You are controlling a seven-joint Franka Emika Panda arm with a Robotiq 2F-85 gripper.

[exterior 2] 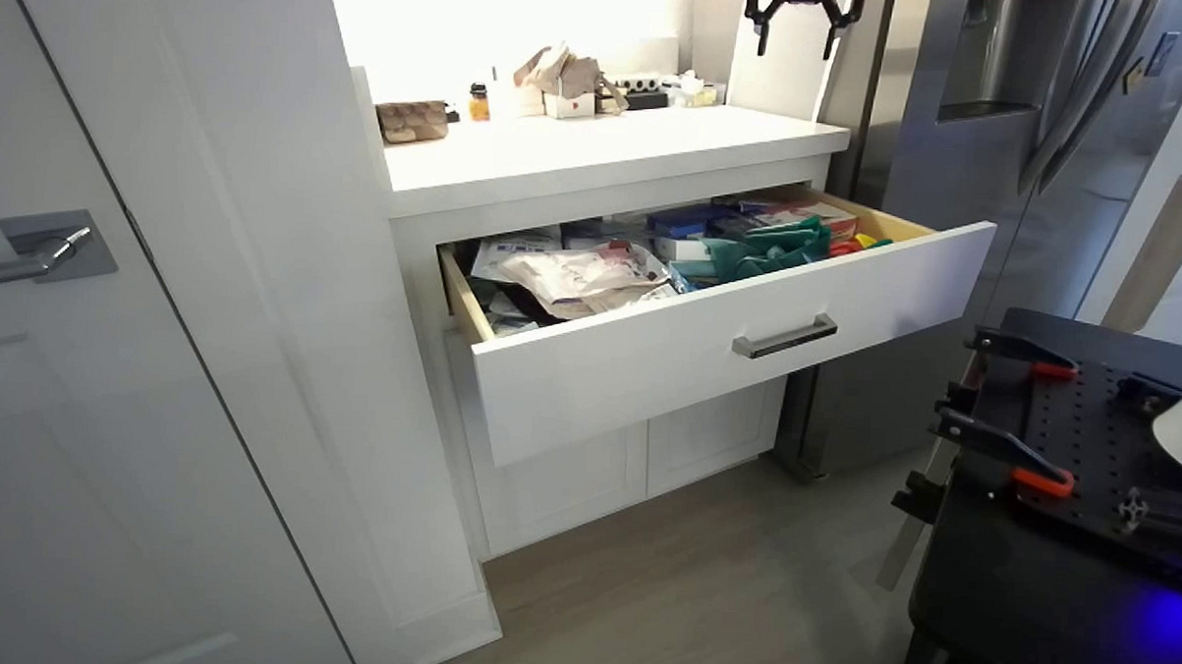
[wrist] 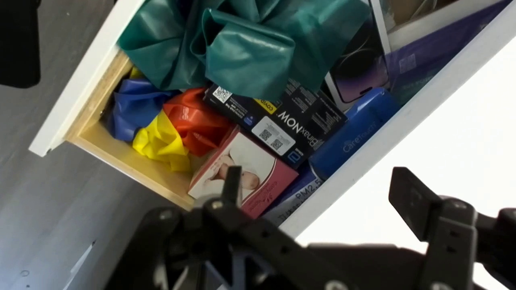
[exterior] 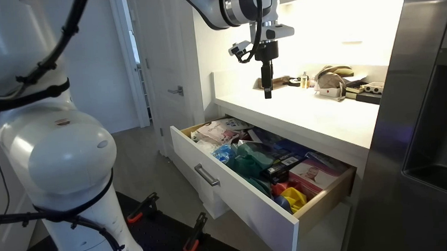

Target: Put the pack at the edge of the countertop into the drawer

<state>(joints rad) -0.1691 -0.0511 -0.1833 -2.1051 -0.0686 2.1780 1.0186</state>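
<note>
The white drawer [exterior: 250, 211] [exterior 2: 638, 383] stands open, full of packets and boxes. A pale cream pouch with reddish print, which looks like the pack [exterior: 216, 132] [exterior 2: 578, 273], lies on top of other packets at the drawer's door-side end. It is out of the wrist view. The white countertop [exterior: 294, 113] [exterior 2: 597, 157] is above the drawer; no pouch shows at its front edge in the exterior views. My gripper [exterior: 268, 93] [exterior 2: 794, 52] is open, raised above the countertop. In the wrist view the fingers [wrist: 316, 173] are wide apart with nothing between them.
A brown patterned case [exterior 2: 414, 121], a small bottle [exterior: 304, 79] and boxes with a tan bag [exterior: 331, 81] stand at the countertop's back. A steel fridge [exterior: 382, 141] borders one end. A black table [exterior 2: 1045, 574] with clamps stands in front of the drawer.
</note>
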